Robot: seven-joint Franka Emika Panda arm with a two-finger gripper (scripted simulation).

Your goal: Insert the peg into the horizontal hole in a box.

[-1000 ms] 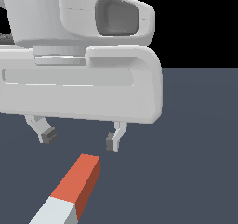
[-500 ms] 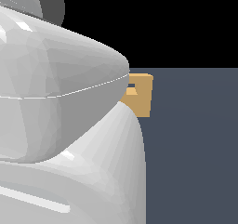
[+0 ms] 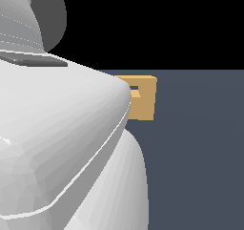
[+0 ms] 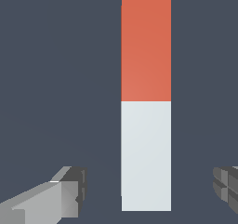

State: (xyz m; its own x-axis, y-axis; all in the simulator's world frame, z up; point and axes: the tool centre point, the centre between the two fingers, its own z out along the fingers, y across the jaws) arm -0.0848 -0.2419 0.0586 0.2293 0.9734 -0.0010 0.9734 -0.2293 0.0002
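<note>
Dark grey floor, arm's swung in blocking the exterior view, spread-open gripper now straddling the peg, so grab's next.

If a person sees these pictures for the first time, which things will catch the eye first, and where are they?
In the exterior view, the white arm fills the exterior view's left side, half hiding the tan box and its hole. In the wrist view, the peg, half red-orange and half white, lies on the dark floor. The gripper has its jaws spread wide, one on each side of the peg's white half, not touching it.
</note>
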